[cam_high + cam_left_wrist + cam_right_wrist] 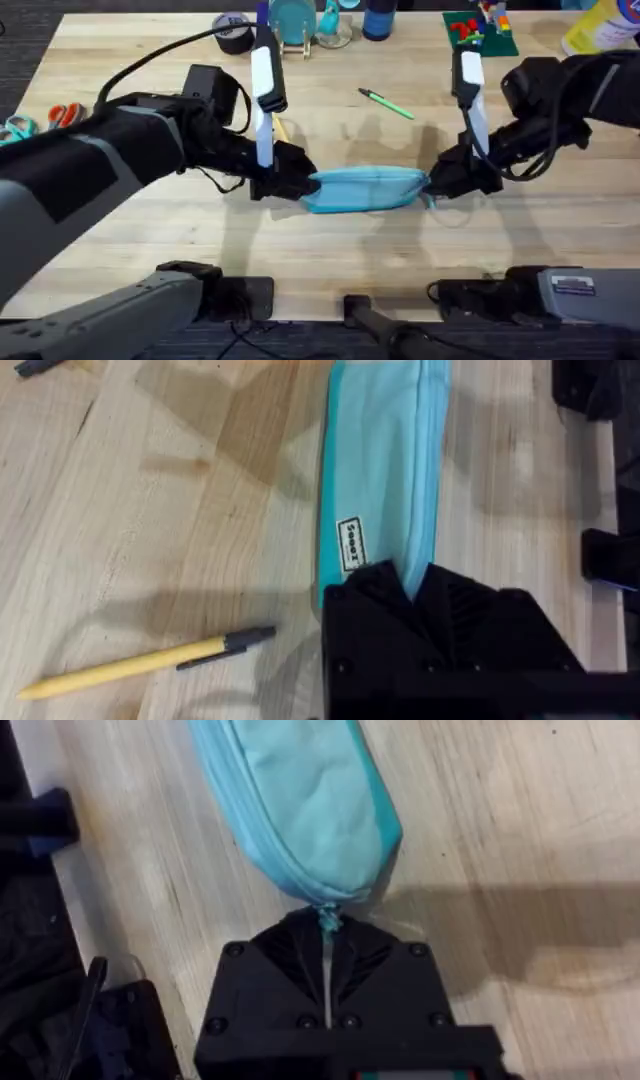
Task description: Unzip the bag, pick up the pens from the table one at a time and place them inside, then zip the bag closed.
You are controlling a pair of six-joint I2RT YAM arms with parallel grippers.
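Soft matt light-blue cloth on the bag (300, 800), faintly creased. Pale wood worktop (120, 530), smooth, low sheen, visible grain. Smooth yellow plastic pen (140, 663). Matt black plastic gripper (327, 935).

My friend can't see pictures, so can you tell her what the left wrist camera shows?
The left gripper is shut on one end of a light-blue bag, which lies on a wooden table. A yellow pen with a dark tip lies on the table beside the gripper.
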